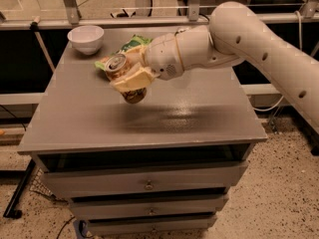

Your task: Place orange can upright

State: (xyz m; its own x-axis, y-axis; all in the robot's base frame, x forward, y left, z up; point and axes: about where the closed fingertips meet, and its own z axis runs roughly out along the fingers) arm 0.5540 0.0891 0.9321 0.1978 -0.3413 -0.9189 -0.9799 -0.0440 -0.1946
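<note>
Got the orange can (116, 63) pinched in the claw (128, 81), hanging tilted above the counter (174, 118), silver top aimed up-left. Pickup part done, looks like. Left to do: swing it vertical, set it down, let go.

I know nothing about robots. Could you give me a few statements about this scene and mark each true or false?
1. The hand is gripping the orange can in the air over the grey table. True.
2. The orange can is standing upright. False: it is tilted, with its silver top pointing up and to the picture's left.
3. A white bowl sits near the table's back left corner. True.
4. The green bag lies on the floor. False: it lies on the table, just behind the hand.
</note>
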